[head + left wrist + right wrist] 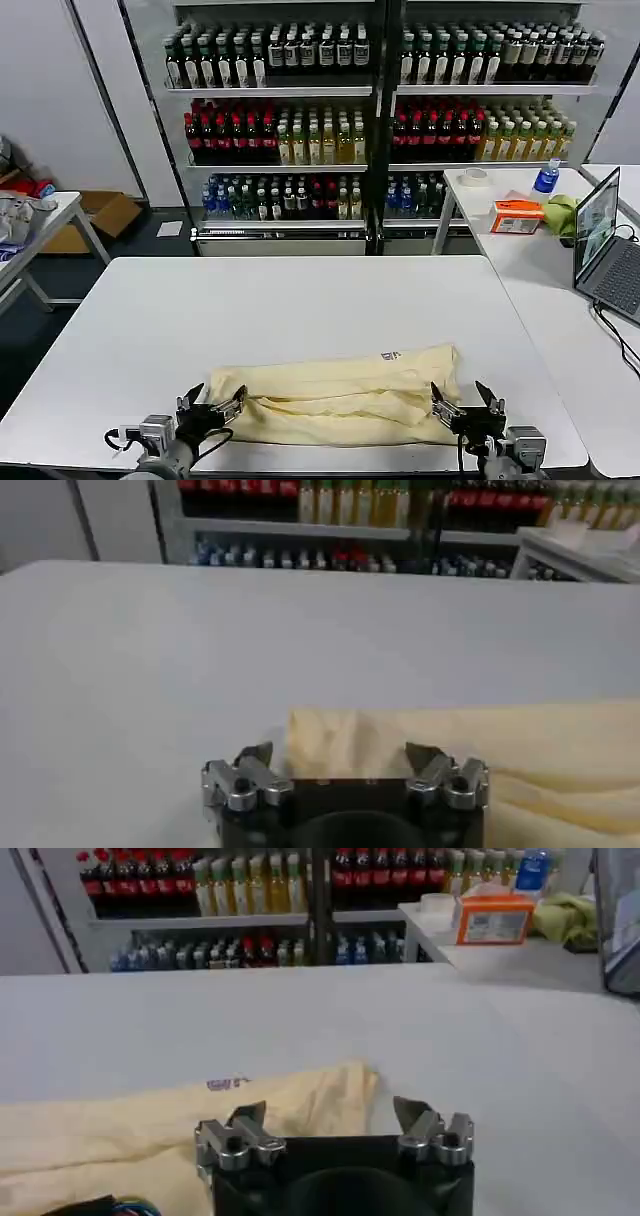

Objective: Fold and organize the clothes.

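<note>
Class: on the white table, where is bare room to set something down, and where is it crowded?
Free: the white table from its far edge to the T-shirt, and both side margins. Crowded: the near edge, where the left gripper and right gripper, both open, flank the shirt.

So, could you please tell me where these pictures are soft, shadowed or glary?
Head view: even light, faint shadow under the T-shirt, both pincers open at its near corners, left pincer, right pincer. Left wrist view: shelves behind are blurred, table flat white. Right wrist view: bottles soft, no strong glare.
</note>
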Tool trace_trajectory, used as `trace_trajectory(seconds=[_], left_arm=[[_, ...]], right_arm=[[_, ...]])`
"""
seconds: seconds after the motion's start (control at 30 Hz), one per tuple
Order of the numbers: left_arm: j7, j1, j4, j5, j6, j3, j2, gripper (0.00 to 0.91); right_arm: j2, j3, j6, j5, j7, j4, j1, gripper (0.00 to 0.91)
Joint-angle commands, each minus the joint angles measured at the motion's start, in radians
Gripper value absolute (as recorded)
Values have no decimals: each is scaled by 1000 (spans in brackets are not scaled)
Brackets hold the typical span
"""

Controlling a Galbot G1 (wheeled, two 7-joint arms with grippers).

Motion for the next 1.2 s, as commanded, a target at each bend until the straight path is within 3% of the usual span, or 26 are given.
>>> trace_trajectory(seconds=[0.03,0.3,0.7,0.9,1.2], left_arm=[[-9,19,23,41,-24,19,-85,10],[7,31,27,13,-25,16,-108,10],[17,31,-16,-319,-9,-172,-109,10],[19,33,-30,-446,-1,-299,-69,10],[29,24,49,-610,39,-550,85,10]], right_arm=[[4,12,0,-10,1,12,-15,907],[6,16,2,-2,8,18,-16,907],[8,38,2,5,11,38,-25,907],[15,45,2,7,11,43,-28,907],[17,54,1,9,11,43,-25,907]])
